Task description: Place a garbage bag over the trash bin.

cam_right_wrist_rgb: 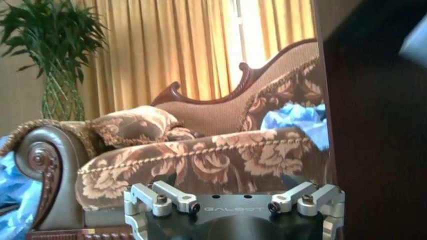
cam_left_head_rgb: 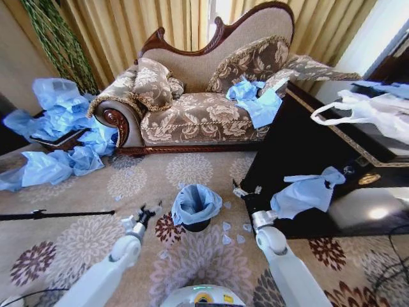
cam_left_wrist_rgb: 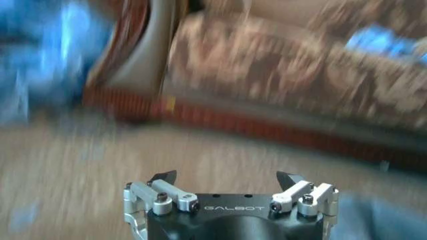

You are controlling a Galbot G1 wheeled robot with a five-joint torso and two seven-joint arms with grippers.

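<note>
Look just below the centre of the head view: your trash bin (cam_left_head_rgb: 196, 224) stands upright on the patterned carpet (cam_left_head_rgb: 83, 240), its long axis vertical and its mouth facing up. The garbage bag (cam_left_head_rgb: 195, 203) is already draped over that mouth, its crumpled light-blue plastic bunched round the rim and hiding most of the black wall.

Your left end effector (cam_left_head_rgb: 149, 212) sits at lower left of centre, just beside the bin on the picture's left and apart from the bag. In the left wrist view its fingers (cam_left_wrist_rgb: 162, 177) stand wide apart with nothing between them, and "GALBOT" reads on its body. Your right end effector (cam_left_head_rgb: 241, 192) is right of the bin, close against the dark counter (cam_left_head_rgb: 300, 153); it is spread wide open. "GALBOT" also reads on it in the right wrist view.

One bin, one bag on it. The sofa (cam_left_head_rgb: 204, 115) fills the upper middle
</note>
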